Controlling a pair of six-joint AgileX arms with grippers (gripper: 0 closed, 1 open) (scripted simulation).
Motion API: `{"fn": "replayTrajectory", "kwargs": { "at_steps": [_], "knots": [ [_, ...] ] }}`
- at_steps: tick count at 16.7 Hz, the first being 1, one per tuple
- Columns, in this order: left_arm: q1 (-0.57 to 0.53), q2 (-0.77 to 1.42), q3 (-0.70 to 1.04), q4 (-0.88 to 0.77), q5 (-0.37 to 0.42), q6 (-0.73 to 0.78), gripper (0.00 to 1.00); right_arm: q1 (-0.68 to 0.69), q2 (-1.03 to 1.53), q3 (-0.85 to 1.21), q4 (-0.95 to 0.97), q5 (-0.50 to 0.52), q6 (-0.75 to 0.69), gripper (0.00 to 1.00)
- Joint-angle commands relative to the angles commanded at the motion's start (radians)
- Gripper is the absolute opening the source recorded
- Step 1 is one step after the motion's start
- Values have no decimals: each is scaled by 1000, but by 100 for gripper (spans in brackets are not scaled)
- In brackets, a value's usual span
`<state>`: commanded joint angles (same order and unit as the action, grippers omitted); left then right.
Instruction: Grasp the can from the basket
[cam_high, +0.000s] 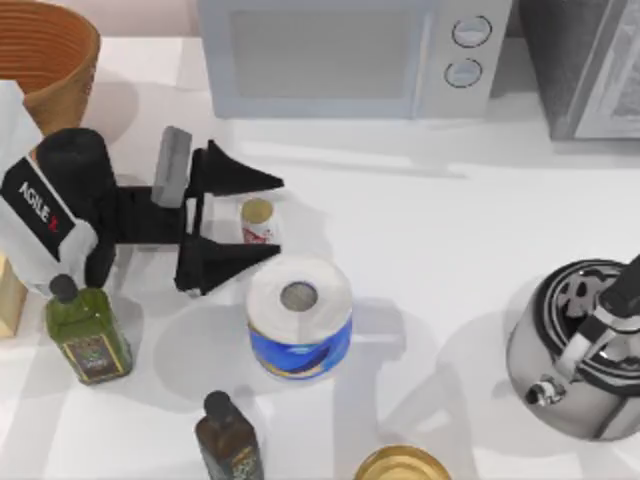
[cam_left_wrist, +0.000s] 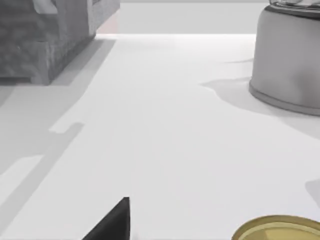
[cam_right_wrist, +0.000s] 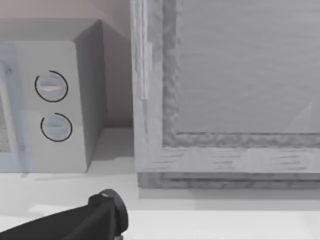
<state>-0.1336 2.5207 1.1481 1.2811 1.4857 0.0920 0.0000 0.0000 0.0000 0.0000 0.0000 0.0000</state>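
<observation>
Landmark is the can (cam_high: 258, 221); it stands upright on the white table (cam_high: 450, 250), not in the wicker basket (cam_high: 45, 60), which sits well apart toward the top view's upper-left corner, so the task wording and the scene disagree on where it starts; left gripper (cam_high: 268, 217) lies level with the table, fingers spread wide, one fingertip on each side of the can, neither pad visibly touching; the can sits near the tips rather than deep in the throat; my read is this fits either a close about to happen or a release just made, can't settle which; if a grip is wanted, seat the can further back between the fingers, keep the wrist level, close evenly so the can isn't shoved sideways; it looks light and narrow, likely to tip if one finger lands before the other; toilet roll (cam_high: 299, 315) sits just beside the can and close to the near finger, so little room there; olive oil bottle (cam_high: 88, 335) further out by the arm; kettle (cam_high: 585, 350) well apart, with the right arm parked there, one of its fingers showing in the right wrist view.
</observation>
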Motion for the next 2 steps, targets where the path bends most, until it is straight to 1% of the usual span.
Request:
{"fn": "replayTrajectory", "kwargs": {
  "at_steps": [2],
  "knots": [
    [0,0,0,0,0,0,100,0,0,0,0,0,0,100]
  ]
}}
